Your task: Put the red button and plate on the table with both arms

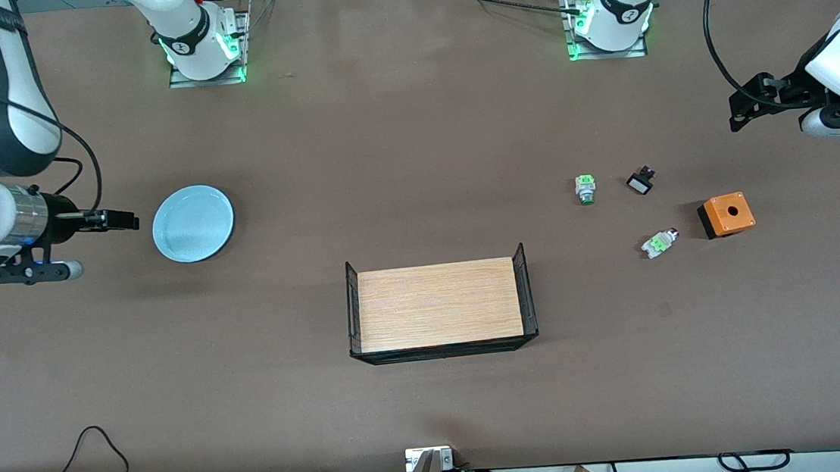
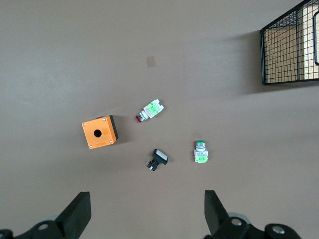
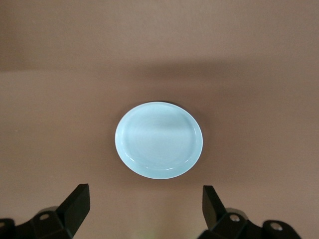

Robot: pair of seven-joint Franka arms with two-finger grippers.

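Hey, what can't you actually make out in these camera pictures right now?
- Left gripper: the front view's edge cuts off only the arm behind it; the left wrist view shows only its fingers, spread apart.
- Right gripper: the wrist view's lower edge cuts off everything but its open fingers.
- Red button: its cap is too small to tell apart in the front view.
- Small black part: too small to identify in either view.

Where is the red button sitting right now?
The red button lies on its side on the table toward the left arm's end, beside the orange box and nearer the front camera than the green-tipped button.
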